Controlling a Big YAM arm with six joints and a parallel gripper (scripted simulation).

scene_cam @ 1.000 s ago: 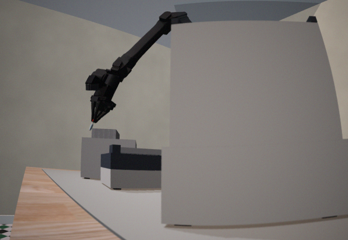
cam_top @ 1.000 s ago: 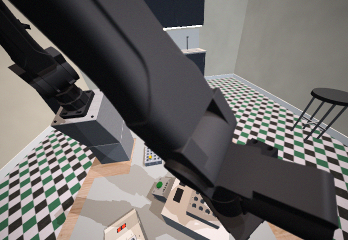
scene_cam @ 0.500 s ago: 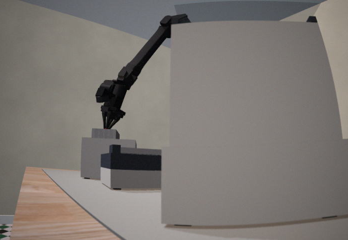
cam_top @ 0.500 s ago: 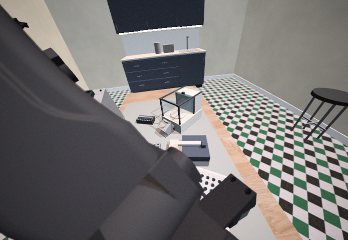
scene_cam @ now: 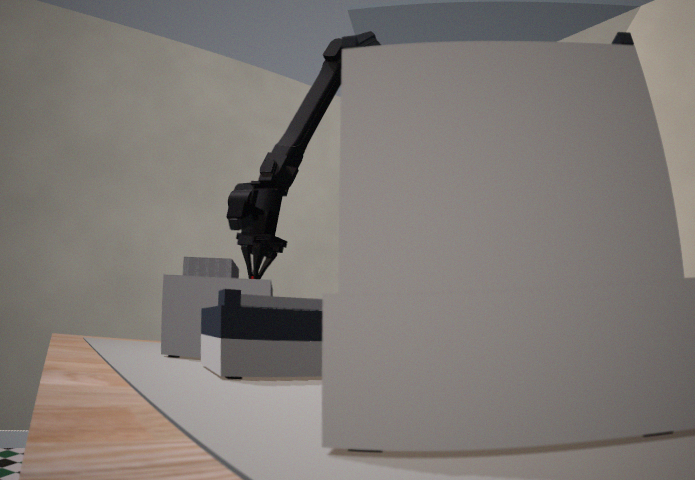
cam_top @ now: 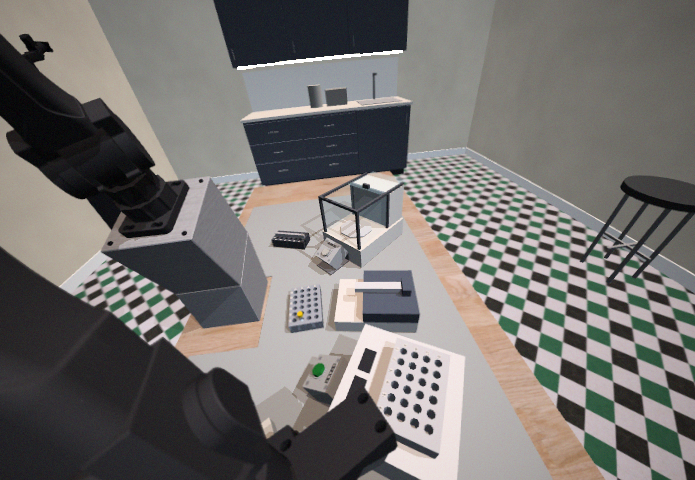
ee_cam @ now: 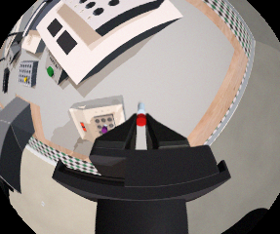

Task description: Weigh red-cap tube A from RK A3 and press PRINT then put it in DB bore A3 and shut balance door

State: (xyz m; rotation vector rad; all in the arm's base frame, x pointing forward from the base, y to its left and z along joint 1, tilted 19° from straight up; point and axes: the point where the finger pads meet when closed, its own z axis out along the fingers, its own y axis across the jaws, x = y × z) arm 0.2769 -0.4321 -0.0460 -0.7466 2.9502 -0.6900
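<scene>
Gripping tube A (ee_cam: 140, 123) by its red-capped top, the gripper (ee_cam: 140, 136) stays out of "empty" territory: its fingers are clamped on the tube, whose pale tip points down toward the bench in the wrist view. From the side, the fingers hang low over the far end of the bench, the red cap (scene_cam: 252, 276) showing just at the top edge of a grey block there (which station that is cannot be told from this angle). The dry block DB (cam_top: 416, 396), white with a grid of dark bores, lies near the arm's wrist in the top view; the balance (cam_top: 362, 217), a glass box at the far end of the mat, shows no tube on its pan. Whether its top door is shut cannot be told. Judging by the pose, the tube is bound for bore A3. Doing it well likely means holding the tube plumb over that bore, lowering straight, and pressing until it bottoms before letting go, without nudging the block.
</scene>
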